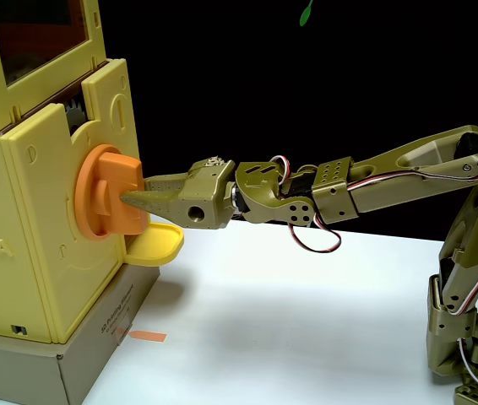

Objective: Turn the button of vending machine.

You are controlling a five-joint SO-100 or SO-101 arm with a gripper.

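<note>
- The button (108,192) sits on the front face of the vending machine (45,228), an orange disc with a thick bar jutting out across it, just above a small yellow tray (156,245).
- That bar looks like rigid moulded plastic: stiff, light, probably a bit slick, and its flat sides are the obvious place to take hold, one finger on each.
- The claw (131,196) is right there, tips against the bar's end; one finger lies along the side facing the camera, the other is hidden, so whether the fingers are clamped on the bar cannot be told.
- Turning will likely need a firm pinch and a wrist roll about the knob's axis; a loose hold could slip off smooth plastic.
- The machine looks light on its cardboard base (36,359), so a skewed twist might shift it across the white table (306,321).
- The olive arm (374,181) reaches in level from the right.
</note>
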